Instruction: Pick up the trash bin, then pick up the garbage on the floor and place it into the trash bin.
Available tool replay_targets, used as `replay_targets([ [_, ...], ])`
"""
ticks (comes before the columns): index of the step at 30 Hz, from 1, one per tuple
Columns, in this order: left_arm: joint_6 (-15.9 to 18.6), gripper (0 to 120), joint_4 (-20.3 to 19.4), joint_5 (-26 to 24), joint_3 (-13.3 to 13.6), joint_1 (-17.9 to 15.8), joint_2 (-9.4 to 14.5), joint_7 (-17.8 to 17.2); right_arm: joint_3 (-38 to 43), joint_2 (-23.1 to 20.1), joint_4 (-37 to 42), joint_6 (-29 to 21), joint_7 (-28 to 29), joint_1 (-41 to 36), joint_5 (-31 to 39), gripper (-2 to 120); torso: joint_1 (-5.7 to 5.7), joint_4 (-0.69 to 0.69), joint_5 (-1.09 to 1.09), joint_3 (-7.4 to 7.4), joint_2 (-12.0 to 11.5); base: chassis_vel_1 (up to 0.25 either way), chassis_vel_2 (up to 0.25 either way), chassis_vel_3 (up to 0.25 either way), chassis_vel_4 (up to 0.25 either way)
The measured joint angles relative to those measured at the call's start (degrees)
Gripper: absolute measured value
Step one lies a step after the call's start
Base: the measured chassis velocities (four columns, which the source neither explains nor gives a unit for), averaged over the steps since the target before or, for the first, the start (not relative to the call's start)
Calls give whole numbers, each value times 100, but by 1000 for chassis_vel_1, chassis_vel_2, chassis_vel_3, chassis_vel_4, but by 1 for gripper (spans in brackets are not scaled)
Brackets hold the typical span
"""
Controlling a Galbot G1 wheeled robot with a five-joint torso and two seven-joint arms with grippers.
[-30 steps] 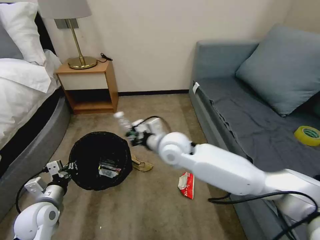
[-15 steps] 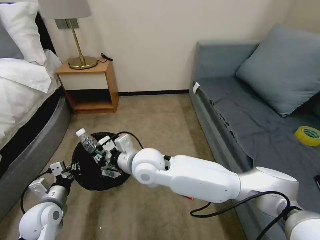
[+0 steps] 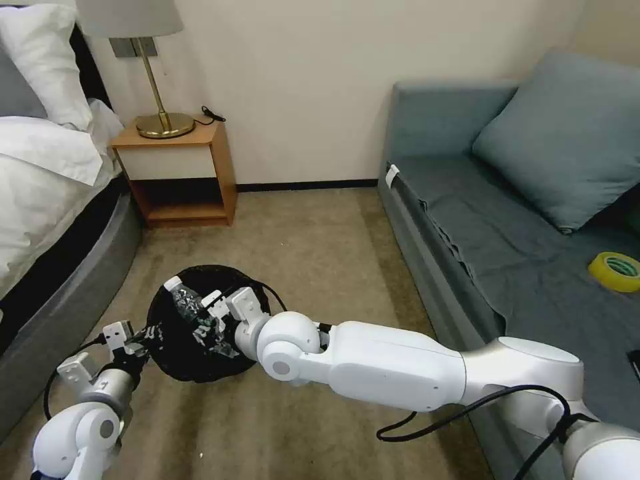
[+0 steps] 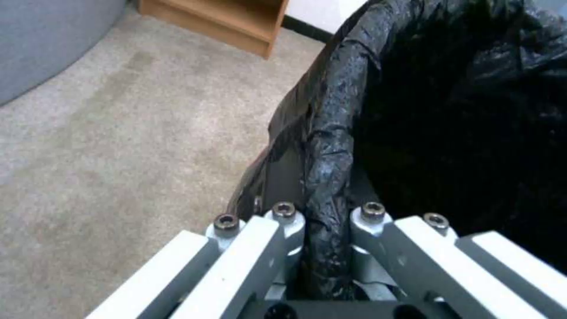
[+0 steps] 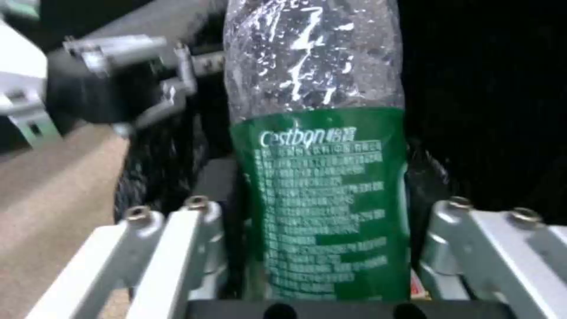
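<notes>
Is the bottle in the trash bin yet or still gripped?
Neither quite: the right claw is releasing the bottle over the trash bin mouth.

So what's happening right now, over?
Left gripper clamped on black-bagged trash bin rim. Right gripper releases clear green-labelled bottle over bin mouth. Nothing blocking.

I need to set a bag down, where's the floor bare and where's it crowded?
Bare carpet lies between the nightstand and the sofa. It is crowded at the bin: the left gripper clamps its rim, and the right gripper releases the bottle over its mouth.
</notes>
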Motion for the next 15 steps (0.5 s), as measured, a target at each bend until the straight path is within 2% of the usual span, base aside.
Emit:
replay_targets([
  [7, -14, 3, 64, -111, 60, -46, 184, 11, -29, 46, -11, 0, 166, -85, 3, 73, 0, 0, 0, 0, 0, 0, 0, 0, 0],
  [9, 6, 3, 59, -154, 90, -73, 234, 8, 30, 72, -5, -1, 280, -141, 32, 86, 0, 0, 0, 0, 0, 0, 0, 0, 0],
  [10, 6, 3, 59, -154, 90, -73, 234, 8, 30, 72, -5, -1, 280, -141, 32, 86, 0, 0, 0, 0, 0, 0, 0, 0, 0],
  [12, -9, 3, 81, -95, 116, -96, 213, 13, 121, 69, 0, -2, 260, -157, -6, 94, 0, -1, 1, 0, 0, 0, 0, 0, 0],
  [15, -11, 3, 89, 7, 111, -74, 89, 10, 343, -10, 124, -4, 228, -65, -16, 100, 0, 1, 1, 0, 0, 0, 0, 0, 0],
])
